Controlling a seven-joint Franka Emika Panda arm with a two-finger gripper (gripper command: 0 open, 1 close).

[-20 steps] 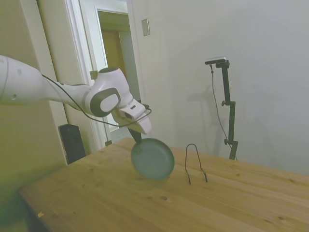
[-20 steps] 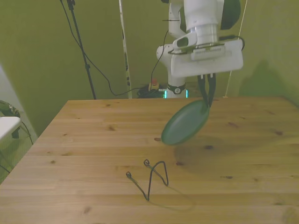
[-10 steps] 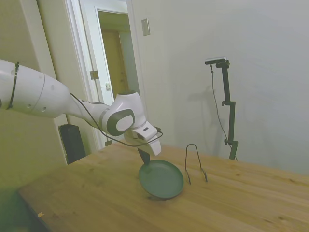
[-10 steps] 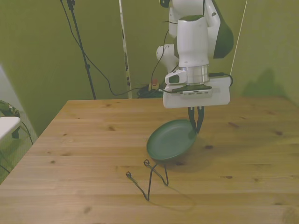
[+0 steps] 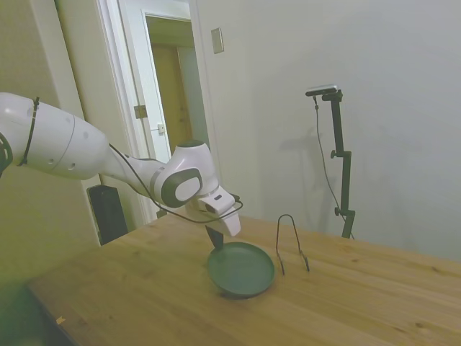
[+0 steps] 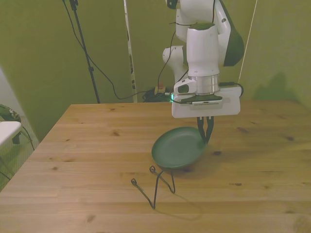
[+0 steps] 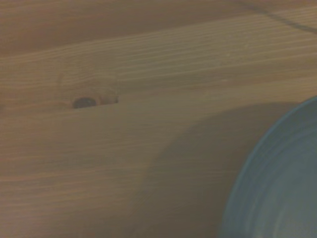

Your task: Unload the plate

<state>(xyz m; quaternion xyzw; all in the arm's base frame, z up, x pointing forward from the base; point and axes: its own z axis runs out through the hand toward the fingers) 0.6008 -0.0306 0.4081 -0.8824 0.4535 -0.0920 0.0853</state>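
Observation:
The dark green plate [image 5: 241,269] [image 6: 177,148] is held tilted, low over the wooden table [image 6: 97,145], its rim on the gripper's side a little raised. My gripper [image 6: 205,133] [image 5: 215,236] points down at that rim, at the plate's edge toward the front view's right, with its fingers shut on it. In the wrist view a curved part of the plate [image 7: 280,188] shows over the wood, with its shadow beside it.
A thin dark wire stand [image 5: 290,241] [image 6: 156,187] stands on the table just beside the plate, on the camera's side of it in the front view. A knot in the wood [image 7: 85,102] shows in the wrist view. A doorway [image 5: 169,86] lies behind the arm.
The arm came down and carried the plate toward the wire stand. The plate went from steeply tilted in the air to less tilted, held low over the table.

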